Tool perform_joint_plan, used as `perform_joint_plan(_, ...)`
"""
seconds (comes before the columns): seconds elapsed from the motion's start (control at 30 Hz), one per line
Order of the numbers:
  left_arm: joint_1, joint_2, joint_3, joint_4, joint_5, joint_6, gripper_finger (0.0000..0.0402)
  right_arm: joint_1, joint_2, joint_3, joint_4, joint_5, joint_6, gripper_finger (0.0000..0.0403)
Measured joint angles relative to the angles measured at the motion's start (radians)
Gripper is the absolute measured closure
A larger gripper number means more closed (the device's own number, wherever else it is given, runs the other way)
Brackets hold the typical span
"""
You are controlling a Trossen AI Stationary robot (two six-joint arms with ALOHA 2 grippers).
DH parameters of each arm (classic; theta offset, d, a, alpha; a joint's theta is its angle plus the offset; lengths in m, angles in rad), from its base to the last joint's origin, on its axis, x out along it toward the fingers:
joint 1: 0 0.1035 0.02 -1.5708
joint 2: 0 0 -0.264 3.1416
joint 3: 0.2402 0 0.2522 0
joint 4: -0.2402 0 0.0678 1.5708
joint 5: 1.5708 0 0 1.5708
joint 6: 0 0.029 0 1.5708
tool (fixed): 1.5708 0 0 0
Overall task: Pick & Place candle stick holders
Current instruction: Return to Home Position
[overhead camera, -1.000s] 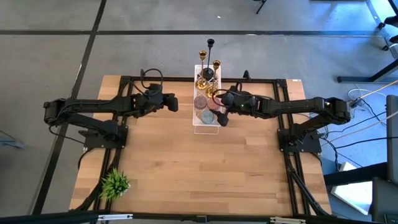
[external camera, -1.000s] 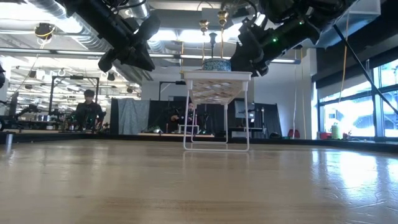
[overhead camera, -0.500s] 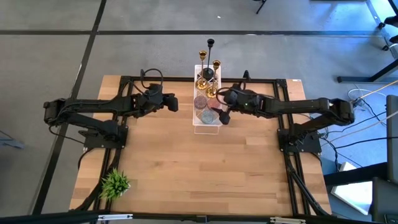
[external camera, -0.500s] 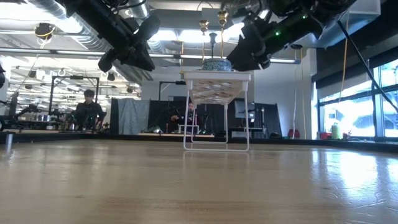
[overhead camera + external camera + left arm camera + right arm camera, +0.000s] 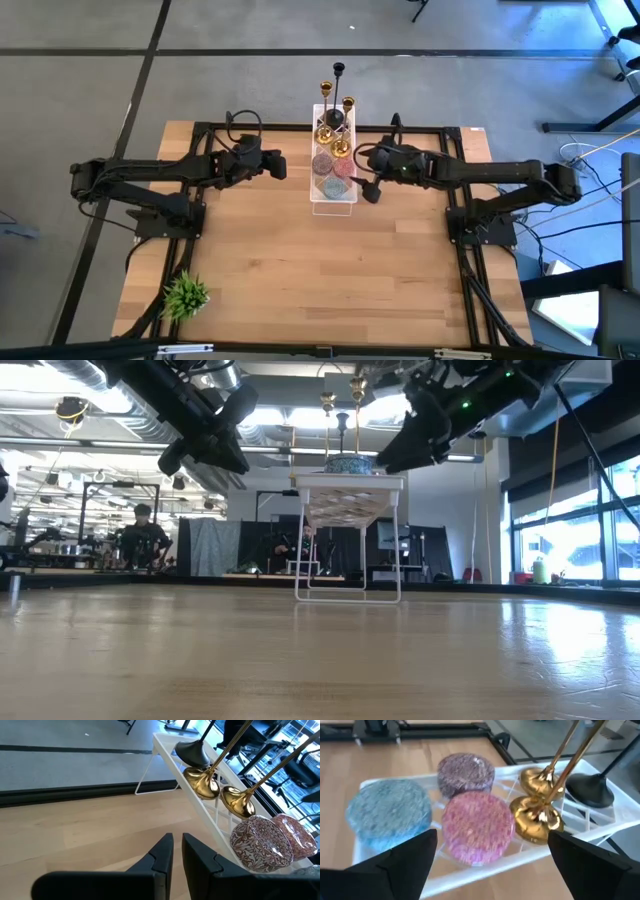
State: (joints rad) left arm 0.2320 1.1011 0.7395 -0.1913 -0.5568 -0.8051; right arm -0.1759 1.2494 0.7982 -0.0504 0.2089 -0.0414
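Gold and black metal shared the far end of the white wire shelf (image 5: 334, 208). Two gold candle stick holders (image 5: 536, 822) and the black candle stick holder (image 5: 590, 789) stood there on their round bases. In front of them on the same shelf sat a pink candle (image 5: 477, 825), a blue candle (image 5: 389, 815) and a purple candle (image 5: 466, 772).

No holder lay loose on the counter (image 5: 300, 270). Only a green plant tuft (image 5: 185, 294) sat there, at the near left corner. The placing therefore looked finished, and what remained was probably just for the arms to go to rest.

The right tool (image 5: 366, 172) hung just beside the shelf's right edge, its fingers spread wide and gripping nothing. The gold holders were near it but apart from it. The left tool (image 5: 176, 839) hovered off the shelf's left side, clear of the rack. Its fingers were drawn almost together with only a slit between them, and it was empty.
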Motion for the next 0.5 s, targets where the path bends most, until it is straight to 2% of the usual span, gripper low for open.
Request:
perform_joint_plan(0.2,0.001,0.000,0.000,0.016,-0.011,0.016,0.0368,0.022,-0.064,0.000,-0.065,0.004,0.000,0.0019)
perform_joint_plan(0.5,-0.001,0.000,0.000,0.069,-0.018,0.033,0.0368,0.096,-0.201,0.000,-0.205,0.098,0.009,0.0020)
